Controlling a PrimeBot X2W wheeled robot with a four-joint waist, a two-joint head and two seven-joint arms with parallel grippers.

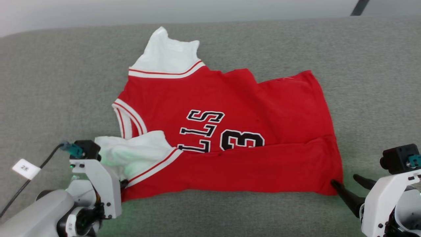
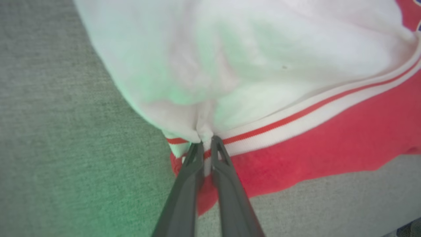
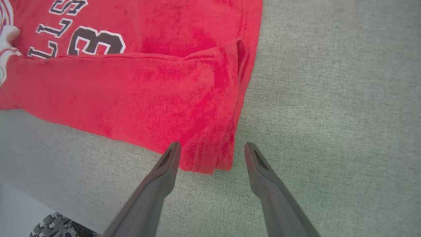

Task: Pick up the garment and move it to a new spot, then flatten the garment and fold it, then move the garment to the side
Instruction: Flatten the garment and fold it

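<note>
Left claw (image 2: 206, 141) pinching garment (image 1: 230, 98) sleeve edge, right claw (image 3: 212, 144) spread astride hem corner, grey surface (image 1: 49, 82) around

Our left hand (image 2: 205, 140) sits low at the near left, its two dark fingers (image 2: 184, 184) pressed together and pinching the garment (image 2: 296, 158). Our right hand (image 3: 212, 146) rests at the near right, spread wide, pointing far and left, holding nothing. Our left wrist (image 1: 98, 184) and right wrist (image 1: 384, 200) angle inward.
</note>
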